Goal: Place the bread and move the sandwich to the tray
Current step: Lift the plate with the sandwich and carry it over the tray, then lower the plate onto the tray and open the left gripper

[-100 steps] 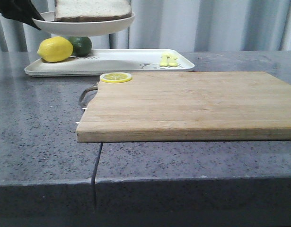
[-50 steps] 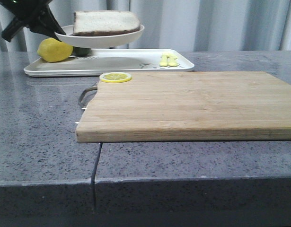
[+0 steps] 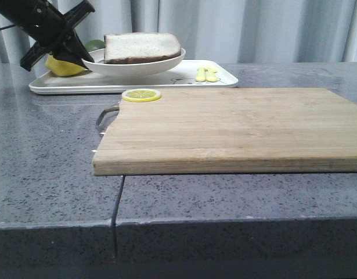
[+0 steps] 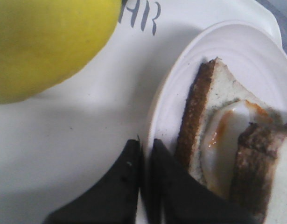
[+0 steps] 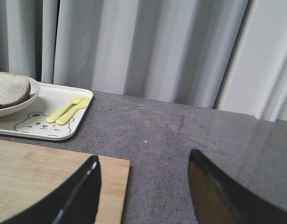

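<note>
**Plate pinched at rim, low over tray**

My left pincer (image 4: 143,158) is clamped on the plate (image 3: 126,67) rim, on the lemon (image 3: 62,67) side. Sandwich (image 3: 142,47) rides on the plate, just beside my fingertips, over the tray (image 3: 184,78). Judgement: plate is stiff but slick, and an edge grip means leverage, so it could tip. Bread is soft, egg (image 4: 225,137) loose, so keep it level. Right pincer (image 5: 143,196) is apart, holding nothing.

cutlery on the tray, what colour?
Pale yellow fork and spoon on the white tray; clearest in the right wrist view.
</note>
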Tool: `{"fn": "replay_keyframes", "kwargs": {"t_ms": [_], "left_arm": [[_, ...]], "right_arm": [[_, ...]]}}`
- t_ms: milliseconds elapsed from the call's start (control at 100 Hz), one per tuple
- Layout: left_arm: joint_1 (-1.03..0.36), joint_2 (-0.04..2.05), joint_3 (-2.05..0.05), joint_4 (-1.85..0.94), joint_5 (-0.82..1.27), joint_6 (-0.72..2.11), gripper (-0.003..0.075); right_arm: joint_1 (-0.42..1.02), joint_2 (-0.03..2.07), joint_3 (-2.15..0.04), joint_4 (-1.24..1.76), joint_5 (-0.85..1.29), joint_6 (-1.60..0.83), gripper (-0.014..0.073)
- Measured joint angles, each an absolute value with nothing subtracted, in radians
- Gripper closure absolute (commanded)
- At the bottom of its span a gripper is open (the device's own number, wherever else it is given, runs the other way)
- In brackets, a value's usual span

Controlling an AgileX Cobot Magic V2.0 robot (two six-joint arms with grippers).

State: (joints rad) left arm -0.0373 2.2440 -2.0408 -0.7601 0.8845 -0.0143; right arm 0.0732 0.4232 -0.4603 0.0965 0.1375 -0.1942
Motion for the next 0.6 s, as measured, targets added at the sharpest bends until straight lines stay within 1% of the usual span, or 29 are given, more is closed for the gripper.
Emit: {"fn": "replay_keyframes", "kwargs": {"t_ms": [600], "left_arm": [[-0.037, 2.293, -2.043, -0.770, 0.863, -0.029, 0.0739]], "right_arm": [[0.073, 0.423, -0.460, 0.096, 0.138, -0.194, 0.0166]]}}
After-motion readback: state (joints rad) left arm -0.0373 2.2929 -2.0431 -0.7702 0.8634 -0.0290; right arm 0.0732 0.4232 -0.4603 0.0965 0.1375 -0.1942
